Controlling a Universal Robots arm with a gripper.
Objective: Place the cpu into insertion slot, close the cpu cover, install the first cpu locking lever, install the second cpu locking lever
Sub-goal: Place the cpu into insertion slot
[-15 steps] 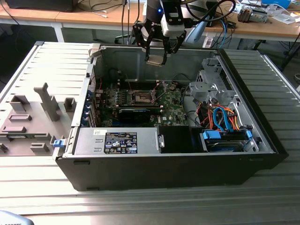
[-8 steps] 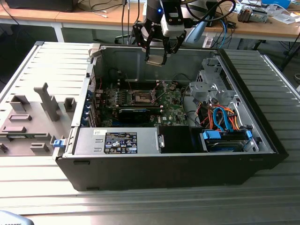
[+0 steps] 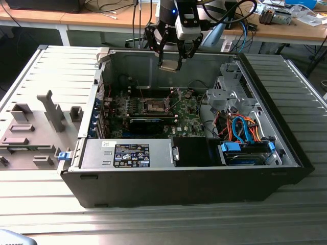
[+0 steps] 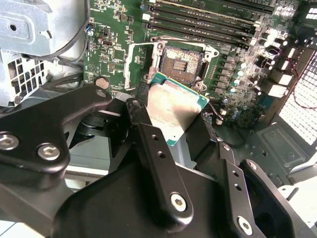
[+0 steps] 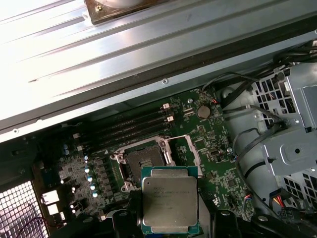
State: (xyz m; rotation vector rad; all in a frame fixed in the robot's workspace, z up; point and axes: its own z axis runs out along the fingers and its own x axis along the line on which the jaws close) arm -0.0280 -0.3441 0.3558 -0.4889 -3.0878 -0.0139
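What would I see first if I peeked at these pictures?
A big open computer case lies on its side, showing its green motherboard. Above it, the black end effector grips the cpu, a shiny silvery square. On the board beneath, the insertion slot sits open and empty.

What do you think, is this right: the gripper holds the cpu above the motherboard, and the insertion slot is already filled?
Not quite. The gripper holds the cpu above the motherboard, but the insertion slot is empty, as the second wrist view shows.
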